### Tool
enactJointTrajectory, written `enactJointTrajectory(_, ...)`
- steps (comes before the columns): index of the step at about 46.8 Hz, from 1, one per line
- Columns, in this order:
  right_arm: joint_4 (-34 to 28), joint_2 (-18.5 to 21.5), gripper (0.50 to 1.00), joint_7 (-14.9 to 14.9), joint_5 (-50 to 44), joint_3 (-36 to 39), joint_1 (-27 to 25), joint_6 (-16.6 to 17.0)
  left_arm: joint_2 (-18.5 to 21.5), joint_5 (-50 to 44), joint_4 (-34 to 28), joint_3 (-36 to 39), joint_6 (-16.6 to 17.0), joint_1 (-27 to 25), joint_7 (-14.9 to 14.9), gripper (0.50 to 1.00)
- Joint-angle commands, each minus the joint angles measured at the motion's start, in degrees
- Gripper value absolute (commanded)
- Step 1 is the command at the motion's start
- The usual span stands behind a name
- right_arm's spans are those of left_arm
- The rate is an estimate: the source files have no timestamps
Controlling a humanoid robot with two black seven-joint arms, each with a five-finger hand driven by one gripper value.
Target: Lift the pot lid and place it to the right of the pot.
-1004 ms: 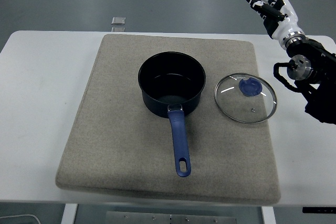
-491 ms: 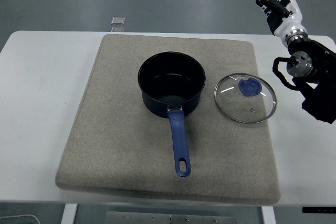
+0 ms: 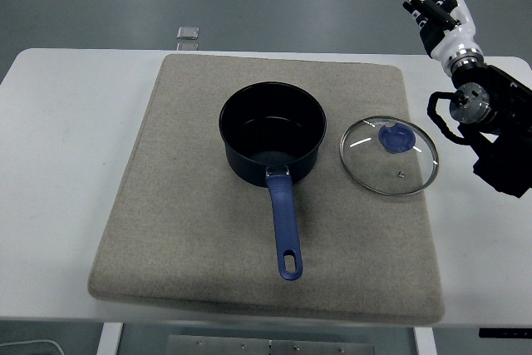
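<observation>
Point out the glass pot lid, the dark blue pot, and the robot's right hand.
Round glass pot lid (image 3: 388, 155), head view: glass.
Dark blue pot (image 3: 272, 133), head view: inside.
Black-and-white right hand (image 3: 436, 7), head view: palm.

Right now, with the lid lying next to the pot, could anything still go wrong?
Not much, I think. The lid lies flat on the mat, right of the pot and apart from it. The right hand is raised, fingers spread, holding nothing. Two small risks: the arm could clip the lid if it swings low, and the pot's handle points at the table's near edge, where a bump could turn the pot.
</observation>
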Motion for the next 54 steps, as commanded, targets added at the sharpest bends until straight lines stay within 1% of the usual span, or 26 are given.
enactJointTrajectory(1,0.0,0.01,0.917,-0.21,0.16,0.29,0.0,-0.74,0.0,0.0,0.03,0.0,0.0,0.0,0.0,1.0)
enactJointTrajectory(6,0.0,0.27,0.917,-0.3,0.16,0.29,0.0,-2.06,0.0,0.0,0.03,0.0,0.0,0.0,0.0,1.0)
enactJointTrajectory(8,0.0,0.27,0.919,-0.3,0.07,0.2,0.0,-1.97,0.0,0.0,-0.06,0.0,0.0,0.0,0.0,1.0)
enactJointTrajectory(10,0.0,0.27,0.934,-0.21,0.07,0.11,-0.09,-1.89,0.0,0.0,0.03,0.0,0.0,0.0,0.0,1.0)
enactJointTrajectory(17,0.0,0.27,0.934,0.4,-0.72,0.02,-0.09,-1.97,0.0,0.0,0.03,0.0,0.0,0.0,0.0,1.0)
enactJointTrajectory(44,0.09,0.01,0.934,0.4,-1.6,-0.42,0.08,-1.97,0.0,0.0,0.03,0.0,0.0,0.0,0.0,1.0)
enactJointTrajectory(50,0.09,0.01,0.934,1.72,-1.86,-0.42,0.17,-2.41,0.0,0.0,-0.06,0.0,0.0,0.0,0.0,1.0)
enactJointTrajectory(54,0.09,0.01,0.934,3.65,-2.21,-0.59,0.08,-2.85,0.0,0.0,0.03,0.0,0.0,0.0,0.0,1.0)
